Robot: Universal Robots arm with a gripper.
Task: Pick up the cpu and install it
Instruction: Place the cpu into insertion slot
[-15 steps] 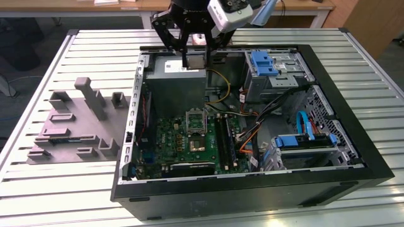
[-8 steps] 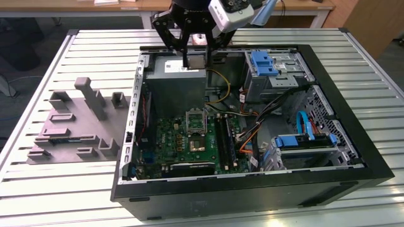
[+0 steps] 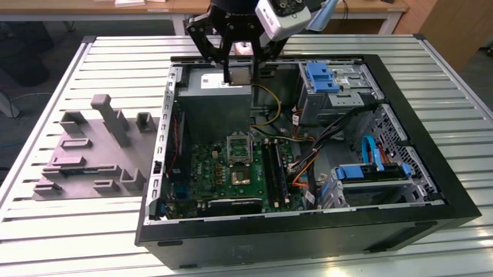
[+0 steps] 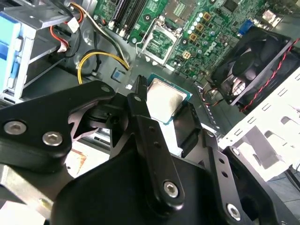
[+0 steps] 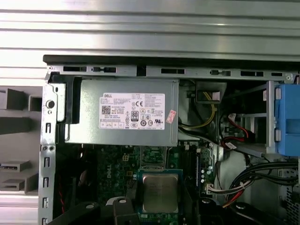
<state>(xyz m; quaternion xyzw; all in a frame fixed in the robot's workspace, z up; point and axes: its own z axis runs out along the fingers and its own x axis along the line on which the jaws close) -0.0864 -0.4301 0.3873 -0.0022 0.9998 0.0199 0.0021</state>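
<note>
One cpu [image 4: 164, 99], pinched at two opposite edges by the jaws of the single gripper [image 3: 237, 74] (closed only to the chip's width). It hangs in free air above the one open computer case [image 3: 308, 236], over the power supply [image 5: 124, 112] near the case's rim, well apart from the motherboard socket [image 4: 160, 43]. One grey tray [image 3: 85, 161] lies on the slatted desk [image 3: 77, 231] beside the case.

Exterior view: the arm [image 3: 235, 14] is cut off by the upper edge, and markings on the board [image 3: 219, 167] are too small to tell. Second wrist view: fingers [image 4: 140, 112] cover two sides of the cpu [image 4: 164, 99]. First wrist view: the tray [image 5: 16, 124] is cut by the picture's edge.
</note>
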